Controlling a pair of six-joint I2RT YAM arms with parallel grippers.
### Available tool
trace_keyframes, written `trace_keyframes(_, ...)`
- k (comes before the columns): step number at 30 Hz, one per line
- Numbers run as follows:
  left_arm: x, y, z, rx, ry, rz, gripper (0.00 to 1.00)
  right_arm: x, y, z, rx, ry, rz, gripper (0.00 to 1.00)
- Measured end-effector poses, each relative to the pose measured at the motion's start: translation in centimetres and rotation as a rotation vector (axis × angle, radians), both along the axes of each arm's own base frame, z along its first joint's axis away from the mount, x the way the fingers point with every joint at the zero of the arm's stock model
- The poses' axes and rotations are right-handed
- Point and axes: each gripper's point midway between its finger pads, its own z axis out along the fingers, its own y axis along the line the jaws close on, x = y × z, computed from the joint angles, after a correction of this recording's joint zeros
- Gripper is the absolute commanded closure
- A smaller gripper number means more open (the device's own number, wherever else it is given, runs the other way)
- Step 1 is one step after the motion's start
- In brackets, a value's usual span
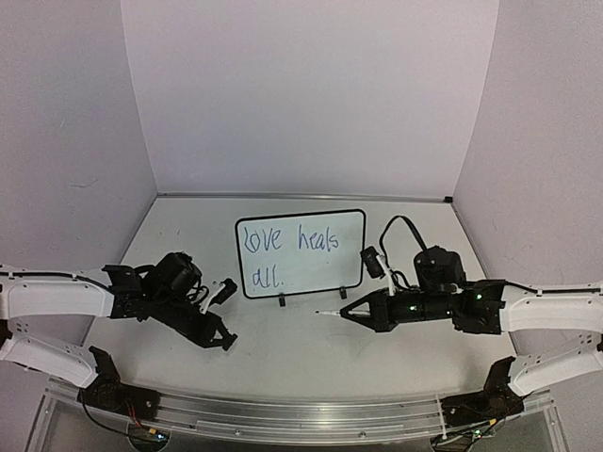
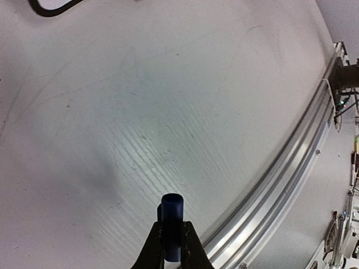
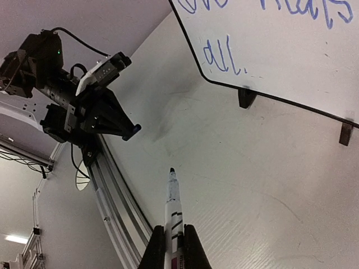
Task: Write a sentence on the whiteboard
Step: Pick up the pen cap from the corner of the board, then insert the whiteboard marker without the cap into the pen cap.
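While your whiteboard [image 1: 300,252] stands upright on its two black feet [image 3: 245,97] at the middle of the table [image 1: 283,363], toward the back wall, you can read the sentence [image 1: 287,241] on it in thin blue handwriting: "love heals" on the upper line and "all." with its full stop on the lower line, at the board's left side. No brand or printed label shows on the frame. Your left pincer [image 2: 172,231] hangs over the table to the left of the board and apart from it, closed almost fully on a short dark blue cap [image 2: 172,213]. The cap's rounded end sticks out past the fingertips, and the table's aluminium rail [image 2: 280,179] runs past on one side in the left wrist view. Your right pincer [image 3: 174,238] sits low to the right of the board, clamped tight around a white marker [image 3: 173,204]. The marker's dark tip points left, across the front of the board, just below its lower edge in the overhead view and clear of the writing surface. You will find black bands and some print on the marker's barrel near the fingers, too small to read. From the right wrist view the two pincers face each other across bare table.
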Motion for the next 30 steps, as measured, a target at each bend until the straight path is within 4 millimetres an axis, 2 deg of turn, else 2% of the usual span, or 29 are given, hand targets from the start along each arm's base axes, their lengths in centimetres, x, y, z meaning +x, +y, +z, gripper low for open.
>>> trace_keyframes(7,-1.5,-3.0,3.8,-0.154,0.016,-0.154,1.0,-1.2,1.5,1.4,0.081,0.128,0.198,1.0)
trace_keyframes(13,-1.0,-7.0,9.8,-0.252,-0.049,-0.32,1.0,-2.7,3.1,2.9,0.132,0.202,0.343,1.0)
trace_keyframes(16,-0.8,-8.4,11.7,-0.281,-0.097,-0.426,1.0,-3.2,3.6,3.5,0.149,0.23,0.389,1.0)
trace_keyframes(19,-0.9,-9.1,12.0,-0.28,-0.125,-0.518,1.0,-3.6,3.8,4.0,0.163,0.25,0.416,1.0)
trace_keyframes(24,-2.2,-9.0,10.7,-0.244,-0.132,-0.63,1.0,-3.4,3.6,4.3,0.169,0.262,0.407,1.0)
trace_keyframes(30,-3.8,-9.2,10.3,-0.247,-0.15,-0.707,1.0,-3.2,3.3,4.5,0.172,0.275,0.392,1.0)
